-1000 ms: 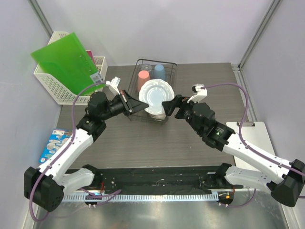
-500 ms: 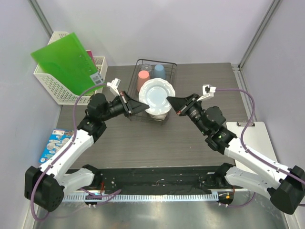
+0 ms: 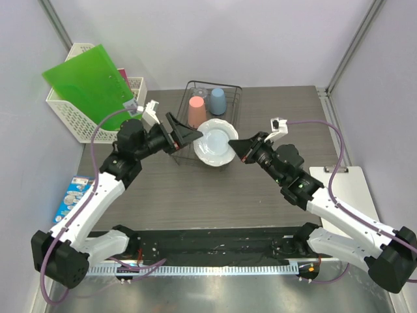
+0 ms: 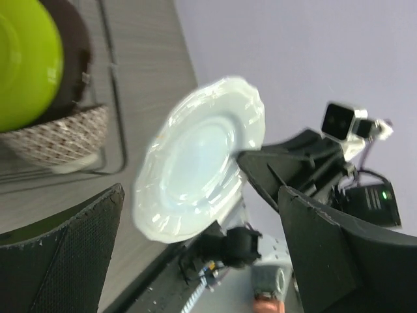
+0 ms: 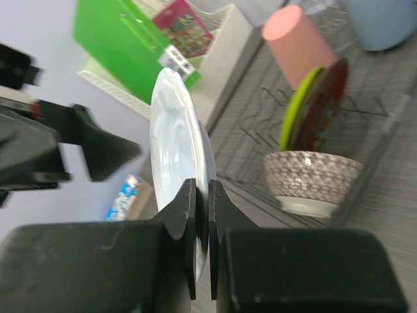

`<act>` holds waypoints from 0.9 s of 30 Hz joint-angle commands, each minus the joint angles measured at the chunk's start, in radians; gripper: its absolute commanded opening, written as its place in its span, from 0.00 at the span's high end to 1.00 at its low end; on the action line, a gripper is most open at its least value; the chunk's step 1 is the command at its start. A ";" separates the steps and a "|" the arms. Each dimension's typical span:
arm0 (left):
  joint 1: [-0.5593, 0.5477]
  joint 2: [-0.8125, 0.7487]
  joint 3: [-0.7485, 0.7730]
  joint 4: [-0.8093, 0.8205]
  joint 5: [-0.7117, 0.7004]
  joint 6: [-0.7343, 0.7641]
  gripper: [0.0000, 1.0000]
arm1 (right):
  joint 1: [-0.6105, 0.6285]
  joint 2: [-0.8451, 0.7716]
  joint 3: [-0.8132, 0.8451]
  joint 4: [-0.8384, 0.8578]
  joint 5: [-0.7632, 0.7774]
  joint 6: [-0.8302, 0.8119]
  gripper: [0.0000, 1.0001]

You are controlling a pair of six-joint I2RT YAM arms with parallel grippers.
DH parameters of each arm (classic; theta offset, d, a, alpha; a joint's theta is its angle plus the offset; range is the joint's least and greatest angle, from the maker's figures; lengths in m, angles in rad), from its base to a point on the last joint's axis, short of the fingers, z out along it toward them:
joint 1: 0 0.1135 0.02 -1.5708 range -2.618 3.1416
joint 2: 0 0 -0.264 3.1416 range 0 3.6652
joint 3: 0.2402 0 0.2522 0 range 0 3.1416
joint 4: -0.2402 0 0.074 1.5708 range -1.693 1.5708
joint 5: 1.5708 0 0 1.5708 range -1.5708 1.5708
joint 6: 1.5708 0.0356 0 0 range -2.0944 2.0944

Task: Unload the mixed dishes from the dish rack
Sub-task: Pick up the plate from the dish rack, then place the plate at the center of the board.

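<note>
Pale lilac walls are enclosing a dark wood-grain counter (image 3: 195, 195). At its far left corner a white lattice basket (image 3: 71, 120) is holding a green folder (image 3: 88, 81).

The left arm is reaching from the near left corner toward the far middle, with its elbow raised. The left tool (image 3: 189, 135) is standing wide apart and is gripping nothing. It is pointing at the left rim of the pale grey-white plate (image 3: 215, 142) from just beside it.

The dish rack (image 3: 229, 98) is sitting at the middle of the far edge. The pink cup (image 3: 196, 109) and the light blue cup (image 3: 218, 99) are standing upside down in its far part. The yellow-green plate (image 5: 296, 107), the red patterned plate (image 5: 322, 98) and the white bowl with reddish pattern (image 5: 311, 176) are waiting in its near part.

The pale grey-white plate is hanging on edge over the near side of the rack, lifted out of the wires. The right tool (image 3: 240, 145) is pinching its right rim, the jaws nearly together with only the rim between them. The right arm is stretching from the near right corner, with its wrist rolled sideways.

I judge that the first dish is being unloaded. The next move is probably asking for the plate to be carried clear of the rack, then turned flat and lowered on the bare counter. It has just been handed over by the left tool. The thin rim grip is looking easy to slip.
</note>
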 commanded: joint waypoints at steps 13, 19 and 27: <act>0.061 -0.218 0.068 -0.582 -0.611 0.162 0.00 | -0.517 0.090 0.246 -0.374 0.194 0.256 0.99; 0.061 -0.294 0.027 -0.654 -0.545 0.246 0.00 | -0.684 0.386 0.344 -0.322 0.083 0.309 0.99; 0.061 -0.387 -0.042 -0.711 -0.565 0.275 0.00 | -0.727 0.739 0.559 -0.348 0.117 0.197 0.99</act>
